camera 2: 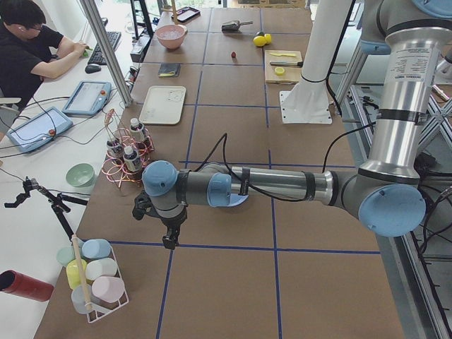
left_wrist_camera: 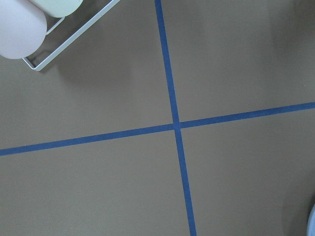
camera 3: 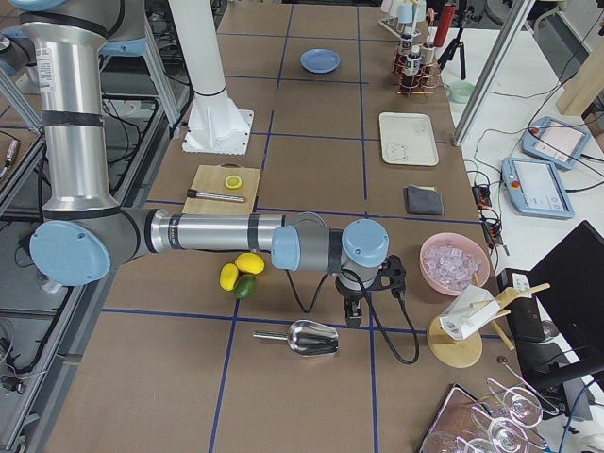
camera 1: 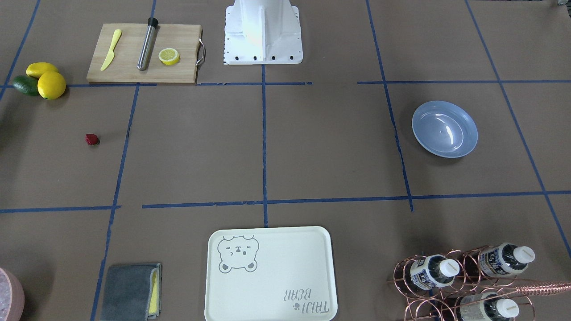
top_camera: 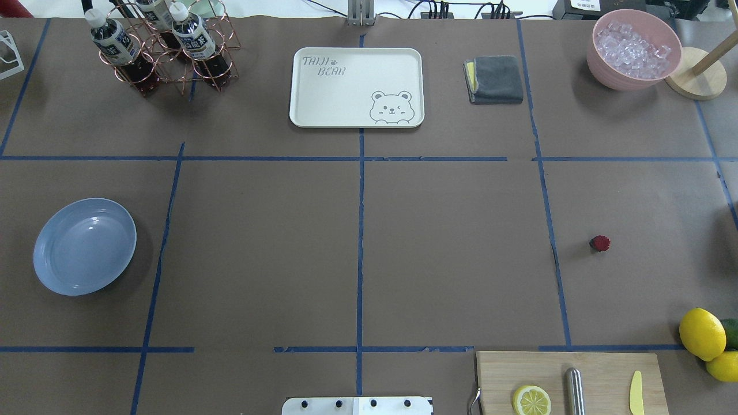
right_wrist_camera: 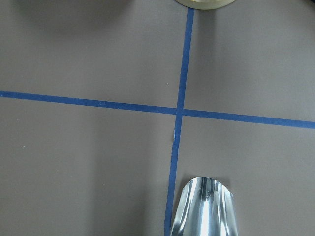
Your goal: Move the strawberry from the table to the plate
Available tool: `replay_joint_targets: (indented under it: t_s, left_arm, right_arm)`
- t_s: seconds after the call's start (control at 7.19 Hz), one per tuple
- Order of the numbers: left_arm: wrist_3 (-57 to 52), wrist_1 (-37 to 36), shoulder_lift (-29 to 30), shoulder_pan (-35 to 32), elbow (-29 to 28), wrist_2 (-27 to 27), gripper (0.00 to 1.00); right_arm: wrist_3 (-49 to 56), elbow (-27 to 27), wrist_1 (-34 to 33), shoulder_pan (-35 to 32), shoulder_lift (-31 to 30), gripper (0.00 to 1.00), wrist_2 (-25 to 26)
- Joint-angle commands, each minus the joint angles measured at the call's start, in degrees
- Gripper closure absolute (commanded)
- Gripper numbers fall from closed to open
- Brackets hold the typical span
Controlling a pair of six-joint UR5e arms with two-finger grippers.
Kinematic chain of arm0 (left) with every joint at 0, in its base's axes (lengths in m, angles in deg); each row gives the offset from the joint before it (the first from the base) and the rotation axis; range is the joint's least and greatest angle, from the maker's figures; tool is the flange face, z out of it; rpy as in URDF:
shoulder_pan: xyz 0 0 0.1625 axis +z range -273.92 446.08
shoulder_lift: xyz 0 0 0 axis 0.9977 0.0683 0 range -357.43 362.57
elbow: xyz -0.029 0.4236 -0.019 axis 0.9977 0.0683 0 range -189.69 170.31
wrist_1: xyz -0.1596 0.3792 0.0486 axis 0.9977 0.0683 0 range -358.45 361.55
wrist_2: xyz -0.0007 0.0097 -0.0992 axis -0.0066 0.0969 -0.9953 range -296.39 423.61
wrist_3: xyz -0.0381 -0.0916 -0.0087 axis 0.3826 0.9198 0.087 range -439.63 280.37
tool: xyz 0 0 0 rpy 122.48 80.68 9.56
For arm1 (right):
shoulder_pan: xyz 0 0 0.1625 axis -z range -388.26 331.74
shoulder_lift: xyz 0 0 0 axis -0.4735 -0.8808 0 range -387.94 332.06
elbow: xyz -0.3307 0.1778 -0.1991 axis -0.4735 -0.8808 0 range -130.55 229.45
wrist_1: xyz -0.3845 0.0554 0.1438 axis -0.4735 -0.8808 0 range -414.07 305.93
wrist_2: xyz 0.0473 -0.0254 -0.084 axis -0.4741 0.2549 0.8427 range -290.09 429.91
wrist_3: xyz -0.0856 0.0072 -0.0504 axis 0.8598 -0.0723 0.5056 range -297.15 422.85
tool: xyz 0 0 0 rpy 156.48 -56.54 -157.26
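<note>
The strawberry (camera 1: 92, 139) (top_camera: 600, 243) (camera 2: 233, 54), small and dark red, lies alone on the brown table (top_camera: 450, 242) on the robot's right side. On the robot's left side rests the light-blue plate (camera 1: 444, 129) (top_camera: 84, 246) (camera 3: 320, 60), with nothing in it. My left gripper (camera 2: 169, 240) hangs over the table's left end, past the plate; it shows only in the exterior left view, so I cannot tell its state. My right gripper (camera 3: 356, 319) hovers at the right end by a metal scoop (camera 3: 311, 338) (right_wrist_camera: 204, 209); I cannot tell its state either.
A cutting board (top_camera: 571, 380) holds a lemon half (top_camera: 531, 400), a metal rod and a yellow knife. Whole lemons (top_camera: 701, 333) lie beside it. At the far side: a bear tray (top_camera: 356, 86), a grey cloth (top_camera: 494, 79), a bottle rack (top_camera: 167, 49), a pink ice bowl (top_camera: 634, 49).
</note>
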Motion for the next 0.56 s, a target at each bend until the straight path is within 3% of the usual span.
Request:
replay_joint_targets:
  t_s: [0.0,0.42]
  left_arm:
    - [-0.09,0.24,-0.33,0.00,0.61,-0.02,0.00]
    - [1.22,1.89,0.28,1.22,5.09,0.24,0.00]
  right_arm:
    - [-0.60,-0.24,0.00,-0.04,0.18,0.00,0.17]
    - [-0.60,0.81,0.09,0.13,1.06,0.00,0.00]
